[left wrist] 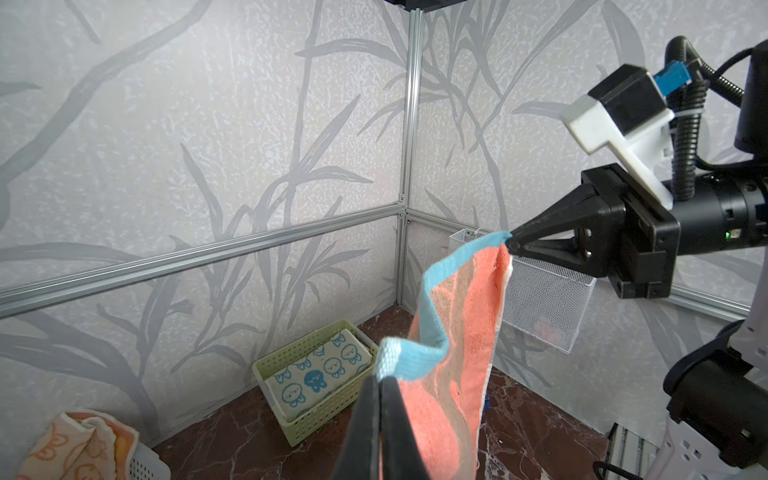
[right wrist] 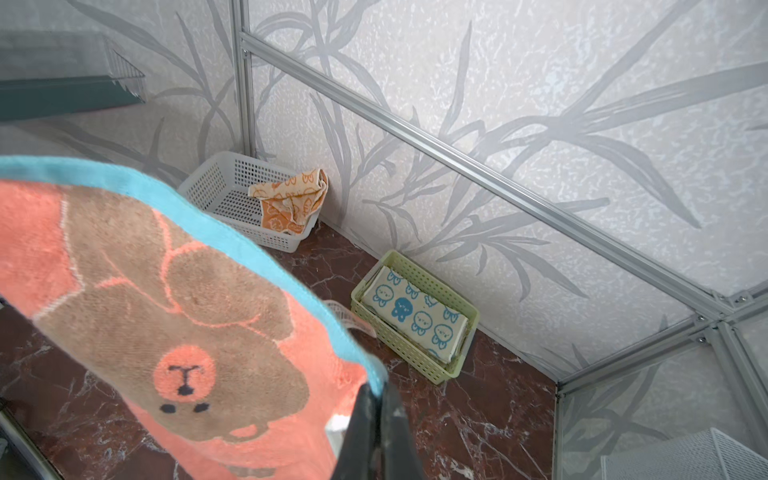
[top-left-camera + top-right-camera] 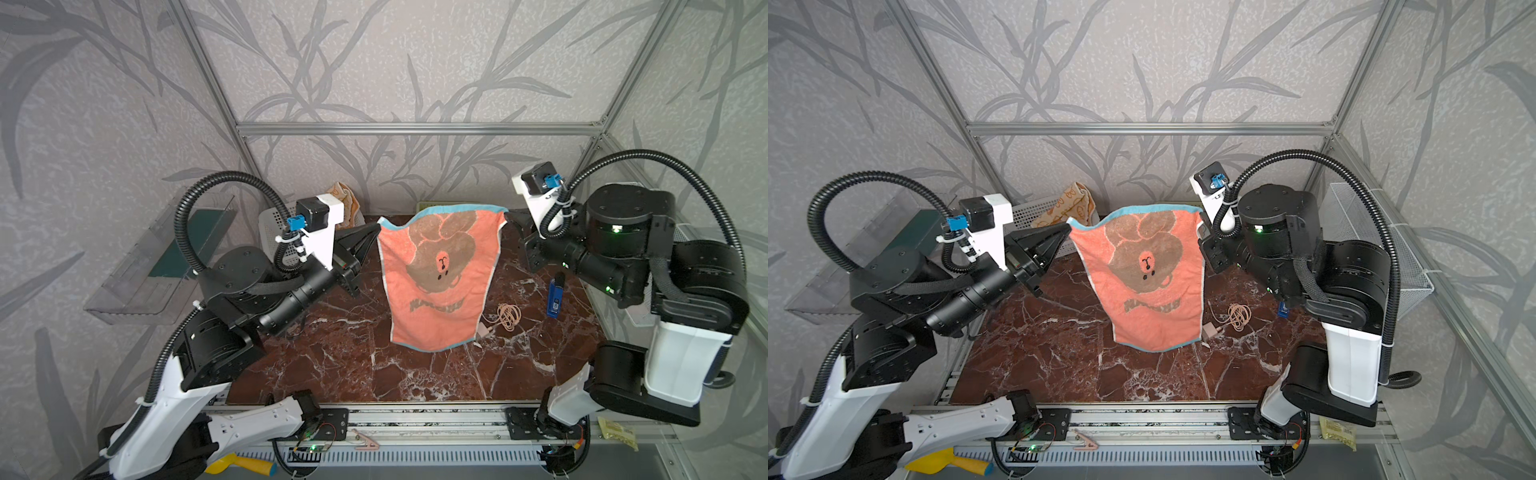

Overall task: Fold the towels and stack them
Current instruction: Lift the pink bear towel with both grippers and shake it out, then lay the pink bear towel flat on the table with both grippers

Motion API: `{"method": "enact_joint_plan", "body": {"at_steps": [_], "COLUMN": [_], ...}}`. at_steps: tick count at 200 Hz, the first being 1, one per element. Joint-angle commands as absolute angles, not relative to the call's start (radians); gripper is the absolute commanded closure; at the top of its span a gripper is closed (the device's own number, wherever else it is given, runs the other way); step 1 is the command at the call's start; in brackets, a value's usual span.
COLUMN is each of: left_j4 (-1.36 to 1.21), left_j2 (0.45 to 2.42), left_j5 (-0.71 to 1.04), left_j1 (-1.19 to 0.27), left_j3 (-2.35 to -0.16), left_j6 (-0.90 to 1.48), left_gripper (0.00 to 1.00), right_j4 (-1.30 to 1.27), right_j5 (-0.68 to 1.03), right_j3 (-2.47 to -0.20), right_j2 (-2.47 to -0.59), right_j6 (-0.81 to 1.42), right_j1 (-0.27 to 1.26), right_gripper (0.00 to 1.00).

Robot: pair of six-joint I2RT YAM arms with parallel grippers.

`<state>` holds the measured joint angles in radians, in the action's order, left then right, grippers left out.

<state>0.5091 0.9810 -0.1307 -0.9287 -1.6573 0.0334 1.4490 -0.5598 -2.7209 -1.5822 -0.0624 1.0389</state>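
Firm hold: left jaws and right jaws pinch the coral terry bear towel (image 3: 440,282) by its top corners above the worktop (image 3: 332,365); its lettering is unreadable. Behind it sits a green perforated basket (image 2: 395,343) with a folded blue-bunny towel (image 2: 415,316); beside it, a coiled beige cable (image 3: 508,316).

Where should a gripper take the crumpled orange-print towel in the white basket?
Pinch the raised fold at its top, coming from above: the orange-print towel lies bunched in a corner of the white basket, against the wall, so side approaches look blocked.

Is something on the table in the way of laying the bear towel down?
Yes, maybe: a coiled beige cable lies on the table right by a lower corner of the hanging bear towel.
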Motion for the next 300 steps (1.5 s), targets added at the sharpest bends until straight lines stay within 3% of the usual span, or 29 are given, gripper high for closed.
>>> {"method": "enact_joint_plan", "body": {"at_steps": [1, 23, 39, 57, 90, 118, 173, 200, 300], "left_j4": [0.592, 0.651, 0.637, 0.52, 0.283, 0.087, -0.095, -0.099, -0.151], "left_j2": [1.029, 1.081, 1.096, 1.113, 1.275, 1.452, 1.678, 1.696, 1.541], "left_j5": [-0.248, -0.258, -0.119, 0.045, 0.158, 0.218, 0.314, 0.328, 0.502], "left_j1": [-0.926, -0.832, -0.615, -0.401, -0.25, -0.189, -0.139, -0.123, -0.005], "left_j3": [-1.704, -1.714, -1.602, -1.412, -1.226, -1.177, -1.245, -1.237, -0.934], "left_j6": [0.037, 0.075, 0.176, 0.278, 0.315, 0.319, 0.29, 0.294, 0.416], "left_gripper": [1.0, 1.0, 1.0, 1.0, 1.0, 1.0, 1.0, 1.0, 1.0], "right_j4": [1.435, 1.426, 1.346, 1.187, 0.892, 0.882, 1.108, 1.071, 0.638], "right_j5": [-0.557, -0.367, -0.258, -0.103, 0.02, 0.014, -0.042, -0.012, 0.125], "right_j3": [-2.662, -2.625, -2.507, -2.326, -2.143, -2.302, -2.879, -2.786, -1.839], "right_j2": [-1.581, -1.625, -1.659, -1.701, -1.917, -2.156, -2.531, -2.484, -2.026], "right_j6": [-0.102, -0.083, -0.095, -0.1, -0.12, -0.118, -0.132, -0.129, -0.069], "right_j1": [0.988, 0.818, 0.718, 0.621, 0.567, 0.553, 0.524, 0.522, 0.523], "right_gripper": [1.0, 1.0, 1.0, 1.0, 1.0, 1.0, 1.0, 1.0, 1.0]}}
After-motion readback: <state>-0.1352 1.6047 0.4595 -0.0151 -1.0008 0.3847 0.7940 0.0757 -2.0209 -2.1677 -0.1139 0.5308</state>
